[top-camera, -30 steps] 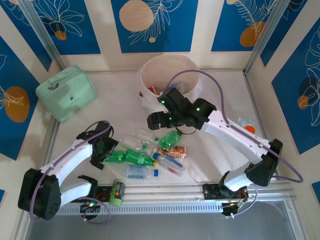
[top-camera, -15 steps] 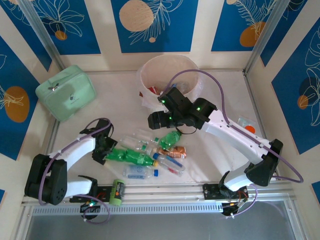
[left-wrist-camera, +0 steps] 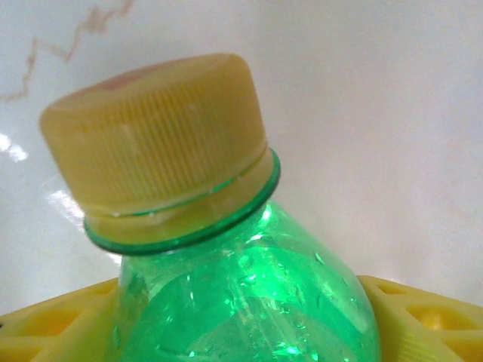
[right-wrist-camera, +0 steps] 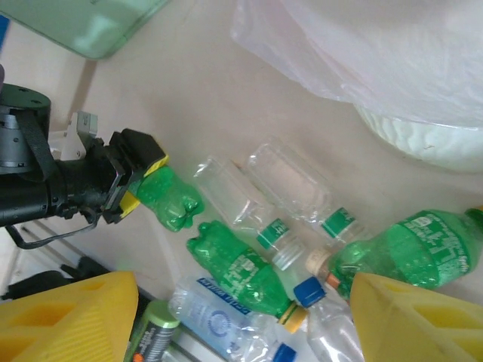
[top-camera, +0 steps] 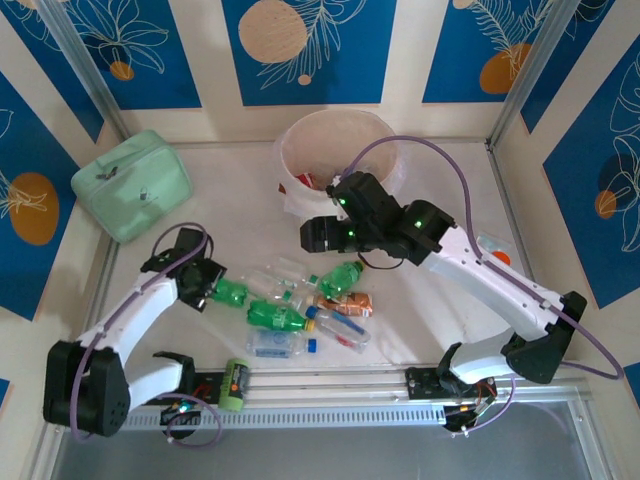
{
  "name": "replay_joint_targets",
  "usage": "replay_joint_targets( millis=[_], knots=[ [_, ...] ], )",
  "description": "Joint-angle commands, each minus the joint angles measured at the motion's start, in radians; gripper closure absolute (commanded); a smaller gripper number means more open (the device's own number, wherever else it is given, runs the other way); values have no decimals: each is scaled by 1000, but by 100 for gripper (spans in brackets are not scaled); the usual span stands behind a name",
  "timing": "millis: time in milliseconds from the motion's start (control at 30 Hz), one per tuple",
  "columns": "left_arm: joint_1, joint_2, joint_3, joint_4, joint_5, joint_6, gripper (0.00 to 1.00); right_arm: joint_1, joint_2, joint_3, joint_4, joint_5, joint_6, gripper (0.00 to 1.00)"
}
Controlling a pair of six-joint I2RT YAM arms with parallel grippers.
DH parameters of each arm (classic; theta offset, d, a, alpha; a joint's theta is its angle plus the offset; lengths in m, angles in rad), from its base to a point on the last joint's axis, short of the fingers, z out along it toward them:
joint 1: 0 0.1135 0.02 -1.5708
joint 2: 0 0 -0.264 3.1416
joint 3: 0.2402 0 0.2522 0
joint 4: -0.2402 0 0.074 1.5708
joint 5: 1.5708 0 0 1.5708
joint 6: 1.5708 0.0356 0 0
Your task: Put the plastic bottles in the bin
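Observation:
A green bottle (left-wrist-camera: 241,294) with a yellow cap (left-wrist-camera: 158,143) is clamped between the yellow fingers (left-wrist-camera: 423,317) of my left gripper (top-camera: 212,288), left of the pile; this held bottle (top-camera: 229,292) is also in the right wrist view (right-wrist-camera: 170,200). Other plastic bottles lie in a pile on the table: a green one (top-camera: 278,317), clear ones (right-wrist-camera: 241,204), another green one (top-camera: 344,277) and one with a brown-orange label (top-camera: 350,302). My right gripper (top-camera: 312,236) hangs open above the pile, fingers (right-wrist-camera: 68,317) spread wide. The bin (top-camera: 335,150) stands behind it.
A mint-green zip case (top-camera: 133,184) sits at the back left. A small green and orange cylinder (top-camera: 233,385) lies by the front rail. The bin's white liner (right-wrist-camera: 377,53) drapes over its side. Walls close in the table on three sides.
My left gripper has drawn its green bottle up and away from the pile, toward the back left. The right arm has shifted slightly to the right.

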Motion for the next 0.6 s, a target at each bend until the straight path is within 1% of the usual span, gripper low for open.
replay_joint_targets(
  millis=[0, 133, 200, 333, 467, 567],
  knots=[
    [35, -77, 83, -1, 10, 74, 31, 4, -29, -20, 73, -88, 41, 25],
    [53, -135, 147, 59, 63, 95, 35, 9, -24, -18, 140, -168, 64, 25],
    [54, -153, 176, 123, 113, 98, 36, 11, -18, -12, 169, -204, 73, 25],
    [54, -155, 211, 305, 260, 74, 37, 8, 0, 10, 224, -266, 93, 24],
    [47, -128, 223, 545, 417, -11, 40, 7, 49, 73, 232, -307, 92, 20],
    [25, -106, 254, 660, 489, -40, 41, 4, 87, 125, 229, -328, 87, 16]
  ],
)
